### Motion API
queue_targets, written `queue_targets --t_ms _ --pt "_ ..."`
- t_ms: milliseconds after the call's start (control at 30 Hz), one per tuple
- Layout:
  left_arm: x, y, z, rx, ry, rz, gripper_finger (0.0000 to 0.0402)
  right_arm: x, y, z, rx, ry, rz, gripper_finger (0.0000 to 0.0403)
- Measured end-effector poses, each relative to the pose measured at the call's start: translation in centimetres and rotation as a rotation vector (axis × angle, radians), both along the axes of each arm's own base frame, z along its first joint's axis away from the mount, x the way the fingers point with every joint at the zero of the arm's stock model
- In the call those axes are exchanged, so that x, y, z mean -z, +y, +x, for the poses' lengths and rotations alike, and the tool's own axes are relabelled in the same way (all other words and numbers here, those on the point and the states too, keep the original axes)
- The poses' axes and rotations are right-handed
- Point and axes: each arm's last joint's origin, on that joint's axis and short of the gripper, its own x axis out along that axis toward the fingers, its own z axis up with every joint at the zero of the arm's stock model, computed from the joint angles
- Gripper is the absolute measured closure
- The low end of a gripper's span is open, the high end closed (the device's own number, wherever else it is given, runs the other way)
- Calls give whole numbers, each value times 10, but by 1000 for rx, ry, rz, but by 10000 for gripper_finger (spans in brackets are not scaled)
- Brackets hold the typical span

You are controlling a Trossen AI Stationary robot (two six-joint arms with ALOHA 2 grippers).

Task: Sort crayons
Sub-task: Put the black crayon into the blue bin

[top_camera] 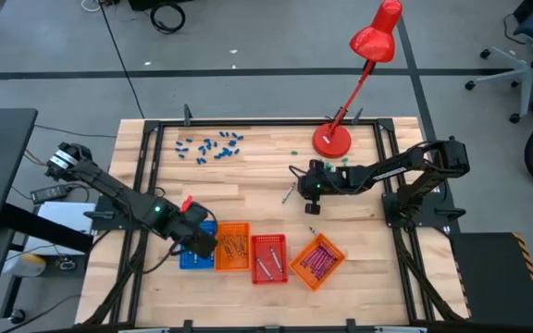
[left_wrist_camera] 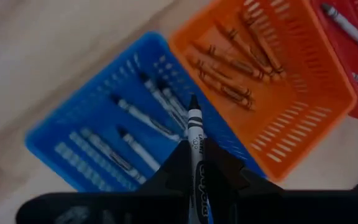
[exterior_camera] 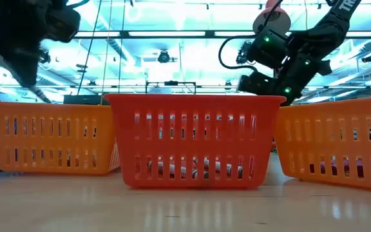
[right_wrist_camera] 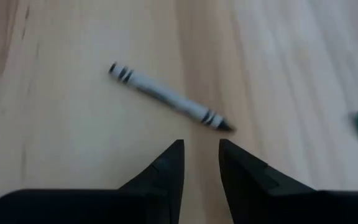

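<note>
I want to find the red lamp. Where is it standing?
The red lamp stands at the table's far edge on the right side in the high view, just beyond the right claw, with green bits by its round base.

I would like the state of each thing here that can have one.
left gripper: shut on a grey crayon, above the blue tray
right gripper: open, empty, above a loose grey crayon
orange tray: holds orange crayons
red tray: holds grey crayons
</note>
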Motion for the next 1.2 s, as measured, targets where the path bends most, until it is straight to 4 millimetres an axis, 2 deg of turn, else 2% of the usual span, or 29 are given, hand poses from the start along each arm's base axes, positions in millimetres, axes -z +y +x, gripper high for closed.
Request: queue_targets --t_ms 233,500,733,900,1033,1200 --pt "10 -4 0 -181 74 -35 365 -7 -10 5 -5 -73 -49 298" --pt "29 -10 6 -322 186 -59 364 -11 -12 9 -64 -101 -119 298" --pt "43 -13 10 -381 259 -56 323 -14 -15 10 -58 -131 -131 298" --pt "42 -12 10 -368 257 -51 276 -14 -18 10 -52 -132 -134 298" --pt "32 -7 10 -239 244 -43 250 -14 -19 10 -48 -133 -133 298" --pt "8 4 10 -161 124 218 247 -18 -19 13 -47 -181 -145 298"
